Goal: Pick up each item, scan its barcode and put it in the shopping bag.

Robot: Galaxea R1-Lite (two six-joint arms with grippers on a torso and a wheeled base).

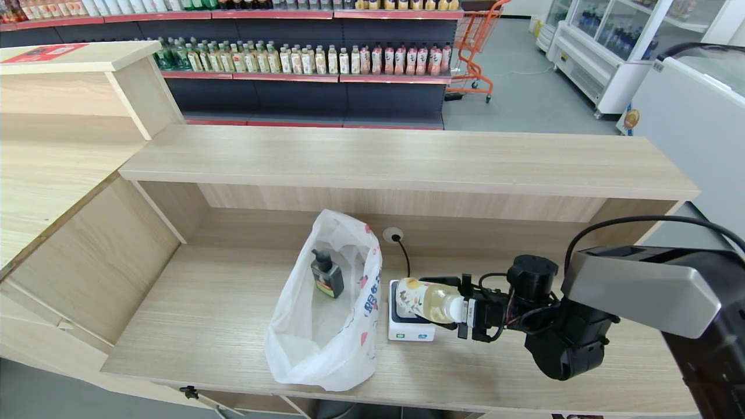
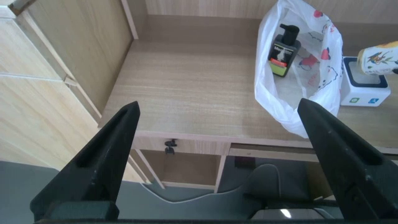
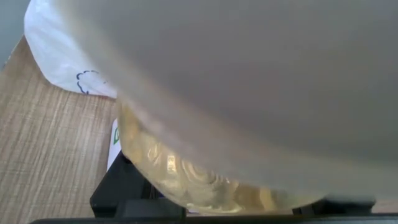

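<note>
My right gripper (image 1: 460, 302) is shut on a drink bottle (image 1: 426, 299) with yellowish liquid and a flowered label, held on its side just over the white barcode scanner (image 1: 411, 331). The right wrist view looks along the bottle (image 3: 186, 174), with a black gripper finger (image 3: 121, 190) under it. To the left of the scanner stands the open white shopping bag (image 1: 334, 343), with a dark pump bottle (image 1: 326, 274) inside. My left gripper (image 2: 217, 155) hangs open above the counter's front edge, off to the side of the bag (image 2: 298, 74), with nothing between its fingers (image 2: 99, 162).
The wooden counter (image 1: 204, 314) has a raised ledge (image 1: 407, 160) behind it and a side panel on the left. A black cable (image 1: 403, 256) runs from the scanner to a hole in the counter top. Drink shelves and freezers stand beyond.
</note>
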